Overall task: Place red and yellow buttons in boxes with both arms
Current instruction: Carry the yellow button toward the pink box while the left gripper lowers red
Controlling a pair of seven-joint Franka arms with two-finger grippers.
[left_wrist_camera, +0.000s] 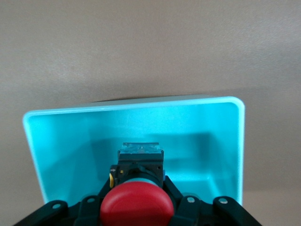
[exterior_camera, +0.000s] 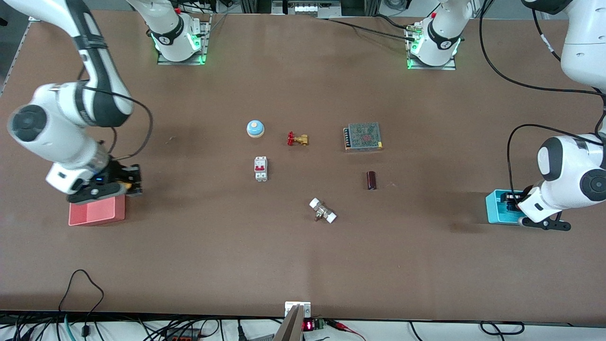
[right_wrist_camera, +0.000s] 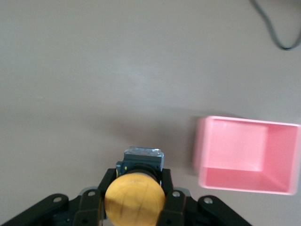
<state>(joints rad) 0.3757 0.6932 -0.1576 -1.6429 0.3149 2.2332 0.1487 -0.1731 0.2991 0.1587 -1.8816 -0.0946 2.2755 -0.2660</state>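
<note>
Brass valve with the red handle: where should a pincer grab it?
Judging from the front view, take the valve from above across its brass body, clear of the red handle at the right arm's end. It lies flat on the table, with open space all round.

Little legible lettering on the two-arm button bench

A small display below the table's edge nearest the front camera glows with red digits, too small to make out. The black bands on the two arm bases carry round white marks, one on the right arm's base and one on the left arm's base, and neither can be read. The white circuit breaker near the table's middle shows a red patch with no legible print. In both wrist views, the red button and the yellow button bear no readable marking on their caps.
</note>
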